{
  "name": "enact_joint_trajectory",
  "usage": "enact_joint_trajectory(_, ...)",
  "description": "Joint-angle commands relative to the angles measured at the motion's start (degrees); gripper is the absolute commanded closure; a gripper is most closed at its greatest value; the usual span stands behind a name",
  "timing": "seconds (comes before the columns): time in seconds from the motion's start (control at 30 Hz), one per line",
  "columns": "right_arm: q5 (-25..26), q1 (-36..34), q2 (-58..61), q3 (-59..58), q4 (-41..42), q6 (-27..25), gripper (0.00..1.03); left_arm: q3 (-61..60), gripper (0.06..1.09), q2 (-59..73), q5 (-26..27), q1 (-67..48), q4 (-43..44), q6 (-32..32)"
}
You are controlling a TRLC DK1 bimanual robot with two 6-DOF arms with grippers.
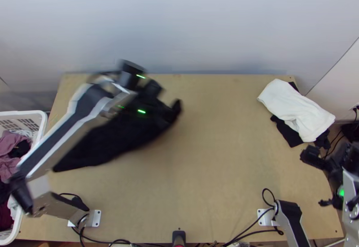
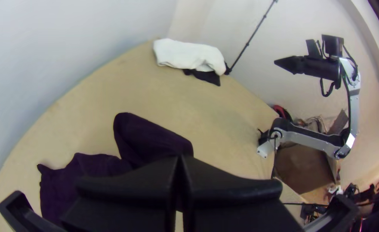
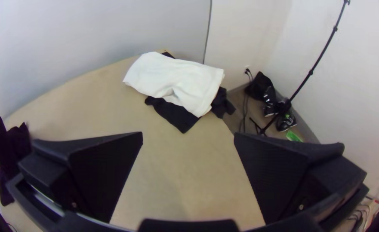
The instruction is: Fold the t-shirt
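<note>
Showing beneath the left claw: dark shirt, rumpled
Left claw: clenched; cloth is pinched
Right claw: released, well apart from shirt

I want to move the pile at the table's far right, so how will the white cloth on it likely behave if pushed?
The white cloth would probably buckle rather than move as a stiff piece, since it already lies in soft creases. It rests on black cloth, so it may drag that along or slide over it.
</note>
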Motion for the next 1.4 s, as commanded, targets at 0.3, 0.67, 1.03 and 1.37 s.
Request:
enact_joint_trajectory(0.3, -3.7, -8.0, -3.6, 0.9, -3.8, -0.1, 0.04, 5.3, 0.10, 13.9, -7.6, -18.1, 6.5, -5.4)
enact_joint_trajectory(0.67, -5.3, -5.3, -0.8, -1.7, -0.1, 1.6, 0.04, -25.5, 0.10, -13.2, -21.9, 4.4, 8.0, 6.2)
enact_joint_trajectory(1.03, -26.7, 8.0, 17.4, -0.1, 1.2, 3.0, 0.07, -38.4, 0.10, -19.8, -15.9, 32.0, 7.1, 19.9)
enact_joint_trajectory(1.37, -26.5, 32.0, 39.0, 11.2, 4.8, -1.7, 0.07, -36.2, 0.10, -14.3, -10.5, 41.1, 6.8, 22.9)
